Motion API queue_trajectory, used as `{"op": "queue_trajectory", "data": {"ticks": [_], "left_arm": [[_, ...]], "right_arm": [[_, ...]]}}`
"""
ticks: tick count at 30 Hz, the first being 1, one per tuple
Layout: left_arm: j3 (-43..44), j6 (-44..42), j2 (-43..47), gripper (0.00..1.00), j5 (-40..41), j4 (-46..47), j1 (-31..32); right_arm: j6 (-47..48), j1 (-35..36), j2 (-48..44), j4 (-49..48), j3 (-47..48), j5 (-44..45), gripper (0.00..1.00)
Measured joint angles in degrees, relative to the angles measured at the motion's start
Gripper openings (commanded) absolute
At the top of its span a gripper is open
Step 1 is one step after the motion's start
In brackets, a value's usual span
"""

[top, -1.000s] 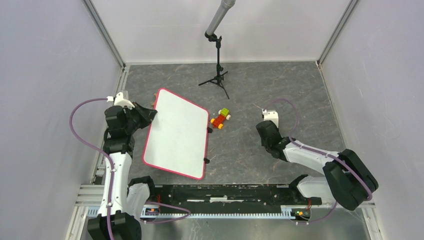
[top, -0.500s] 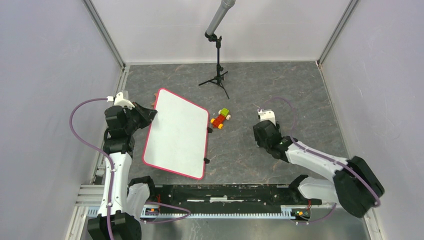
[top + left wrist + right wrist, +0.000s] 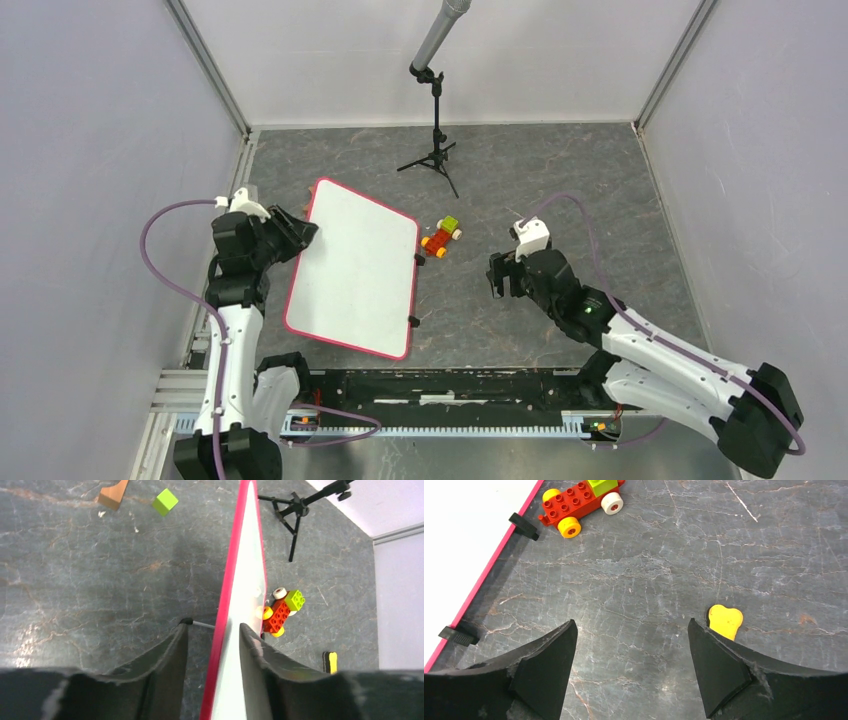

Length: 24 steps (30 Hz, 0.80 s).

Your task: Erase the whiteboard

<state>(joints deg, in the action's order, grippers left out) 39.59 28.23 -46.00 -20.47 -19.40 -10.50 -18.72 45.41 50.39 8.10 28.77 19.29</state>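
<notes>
The whiteboard lies left of centre, white with a red-pink rim and no marks that I can see. My left gripper is at its far left corner. In the left wrist view the board's rim runs between the left gripper's parted jaws with a gap on each side, so that gripper is open. My right gripper hovers over bare table right of the board, and the right gripper is wide open with nothing in it. A small yellow piece lies just beyond its right finger.
A toy brick car sits by the board's right edge, next to two black clips. A microphone stand is at the back. A green cube and a wooden block lie left of the board. Walls enclose the table.
My left gripper's jaws have parted from the board's rim. My right gripper has opened wide and moved left and nearer, toward the board.
</notes>
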Motion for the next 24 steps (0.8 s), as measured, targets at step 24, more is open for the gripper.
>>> {"op": "queue_trajectory", "data": {"ticks": [24], "left_arm": [[34.32,-6.67,2.29,1.00,-12.22,-10.05,19.02]], "right_arm": [[13.38,-0.02,-26.58,19.50,25.79,14.12,0.98]]}}
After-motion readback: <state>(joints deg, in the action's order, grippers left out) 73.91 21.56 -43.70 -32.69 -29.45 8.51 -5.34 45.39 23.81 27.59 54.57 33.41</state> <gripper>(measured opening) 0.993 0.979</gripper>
